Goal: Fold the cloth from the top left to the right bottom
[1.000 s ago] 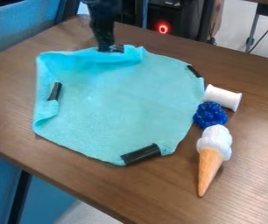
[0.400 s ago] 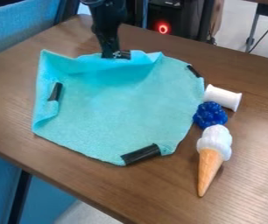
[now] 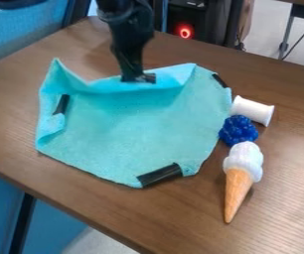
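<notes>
Cloth (image 3: pixel 131 129) in hand (image 3: pixel 138 78), 4 black strips (image 3: pixel 160 175)

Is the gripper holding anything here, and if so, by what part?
Yes: the gripper has the cloth by its raised far edge, near the middle.

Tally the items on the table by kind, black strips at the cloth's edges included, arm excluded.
Cloth: 1
Black strips: 4
White spool-shaped piece: 1
Blue bumpy lump: 1
Ice cream cone: 1
Total: 8
</notes>
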Controlling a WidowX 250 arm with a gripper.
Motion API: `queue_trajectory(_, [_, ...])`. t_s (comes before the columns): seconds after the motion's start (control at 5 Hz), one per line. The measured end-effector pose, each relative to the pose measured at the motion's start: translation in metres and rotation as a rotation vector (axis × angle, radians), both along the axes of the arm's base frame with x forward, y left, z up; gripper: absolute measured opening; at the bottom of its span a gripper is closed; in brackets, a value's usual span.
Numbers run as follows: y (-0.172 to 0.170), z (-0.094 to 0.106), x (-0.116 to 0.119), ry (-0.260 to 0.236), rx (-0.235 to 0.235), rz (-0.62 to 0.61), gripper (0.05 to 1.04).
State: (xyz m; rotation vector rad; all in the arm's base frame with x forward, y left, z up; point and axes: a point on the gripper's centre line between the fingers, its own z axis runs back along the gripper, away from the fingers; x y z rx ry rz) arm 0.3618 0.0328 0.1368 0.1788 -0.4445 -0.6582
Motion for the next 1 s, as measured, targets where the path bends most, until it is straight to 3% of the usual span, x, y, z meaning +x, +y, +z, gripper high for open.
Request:
queue_trajectory(0.4, [-0.032, -0.006, -0.02, -0.016, -0.008, 0.027, 0.051])
queue_trajectory(1.0, [-0.068, 0.008, -0.048, -0.043, -0.048, -0.025, 0.051])
